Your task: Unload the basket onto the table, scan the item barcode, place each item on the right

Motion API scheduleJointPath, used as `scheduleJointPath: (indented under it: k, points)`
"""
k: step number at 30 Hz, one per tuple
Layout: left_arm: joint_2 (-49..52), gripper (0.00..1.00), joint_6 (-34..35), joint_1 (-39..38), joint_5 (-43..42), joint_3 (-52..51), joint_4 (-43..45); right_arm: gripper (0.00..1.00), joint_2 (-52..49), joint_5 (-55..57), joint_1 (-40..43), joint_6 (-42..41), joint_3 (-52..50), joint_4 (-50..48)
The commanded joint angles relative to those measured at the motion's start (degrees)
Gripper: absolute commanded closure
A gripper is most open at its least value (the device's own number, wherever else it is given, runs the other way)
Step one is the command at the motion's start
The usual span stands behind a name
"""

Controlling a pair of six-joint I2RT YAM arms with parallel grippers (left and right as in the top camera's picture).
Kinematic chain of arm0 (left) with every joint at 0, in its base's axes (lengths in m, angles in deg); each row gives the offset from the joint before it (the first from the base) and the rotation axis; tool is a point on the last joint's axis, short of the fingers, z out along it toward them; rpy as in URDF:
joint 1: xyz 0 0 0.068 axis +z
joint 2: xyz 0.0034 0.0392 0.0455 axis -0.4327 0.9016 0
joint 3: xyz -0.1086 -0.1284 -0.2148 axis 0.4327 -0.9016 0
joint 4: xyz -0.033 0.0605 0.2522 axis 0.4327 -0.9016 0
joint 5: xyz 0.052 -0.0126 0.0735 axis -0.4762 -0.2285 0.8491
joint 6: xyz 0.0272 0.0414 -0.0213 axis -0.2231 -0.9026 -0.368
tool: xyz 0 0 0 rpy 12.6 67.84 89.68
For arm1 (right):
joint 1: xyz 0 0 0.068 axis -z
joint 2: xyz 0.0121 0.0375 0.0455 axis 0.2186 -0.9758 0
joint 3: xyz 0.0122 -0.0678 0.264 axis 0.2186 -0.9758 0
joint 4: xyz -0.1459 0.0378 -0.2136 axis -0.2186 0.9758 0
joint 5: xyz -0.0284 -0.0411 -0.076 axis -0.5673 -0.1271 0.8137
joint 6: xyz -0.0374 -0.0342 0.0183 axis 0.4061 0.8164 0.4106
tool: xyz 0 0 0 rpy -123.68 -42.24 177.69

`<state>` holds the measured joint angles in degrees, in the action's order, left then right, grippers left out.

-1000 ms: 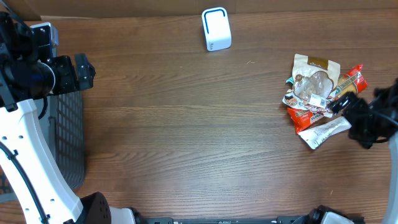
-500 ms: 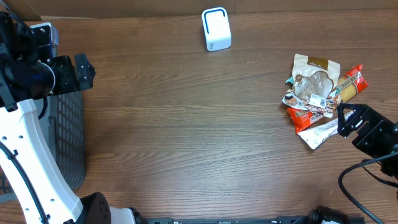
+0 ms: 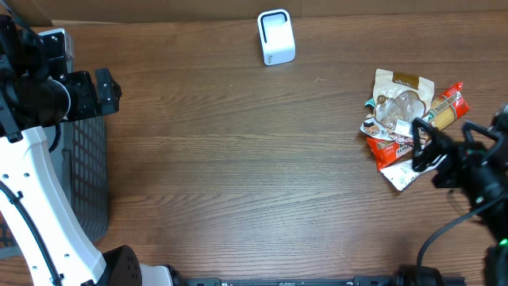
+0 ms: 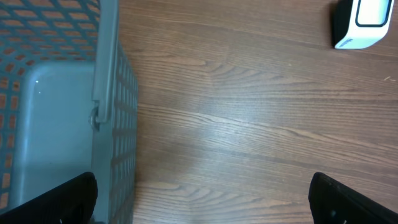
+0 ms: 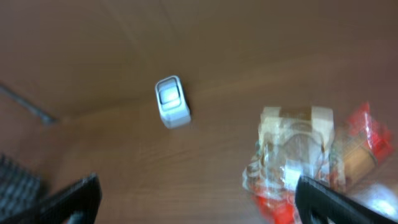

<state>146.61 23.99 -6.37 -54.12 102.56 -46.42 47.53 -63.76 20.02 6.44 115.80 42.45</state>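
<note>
A pile of snack packets (image 3: 403, 111) lies at the table's right: a brown-and-clear bag on top, red packets (image 3: 390, 150) and a white one (image 3: 403, 176) under it. The white scanner (image 3: 275, 36) with a blue rim stands at the back centre. My right gripper (image 3: 441, 147) hovers open over the pile's lower right edge, nothing between its fingers. Its blurred wrist view shows the scanner (image 5: 172, 102) far ahead, the packets (image 5: 301, 152) to the right and the gripper (image 5: 199, 202) holding nothing. My left gripper (image 3: 103, 90) hangs open at the far left, empty (image 4: 202, 205).
A grey mesh basket (image 3: 86, 171) stands at the table's left edge, beside and under my left arm; its wall (image 4: 115, 124) fills the left of the left wrist view. The scanner (image 4: 364, 22) shows at that view's top right corner.
My right arm has risen and turned, so its fingers now reach over the lower right of the packet pile. The left arm has not moved.
</note>
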Motion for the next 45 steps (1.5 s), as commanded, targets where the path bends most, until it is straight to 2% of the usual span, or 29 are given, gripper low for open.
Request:
scheduleJointPath:
  k: [1,8,16,19,25,45]
  points:
    - [-0.17,0.0,-1.31,0.22,-0.07,0.13,0.11,0.0,7.78,6.45,-6.75,0.74,-12.24,-10.64]
    - [-0.17,0.0,-1.31,0.22,-0.09,0.13,0.11,0.0,22.84,14.71,-14.38,0.74,-40.74,-39.56]
    - [-0.17,0.01,-1.31,0.22,-0.07,0.13,0.11,0.0,35.17,15.26,-16.13,0.5,-65.29,-59.14]
    - [-0.17,0.0,-1.31,0.22,-0.07,0.13,0.11,0.0,38.36,15.89,-16.13,0.52,-69.07,-59.67]
    - [-0.17,0.0,-1.31,0.22,-0.09,0.13,0.11,0.0,41.68,17.31,-16.24,0.5,-68.85,-45.83]
    - [-0.17,0.01,-1.31,0.22,-0.09,0.13,0.11,0.0,41.66,17.18,-16.39,0.52,-68.83,-46.31]
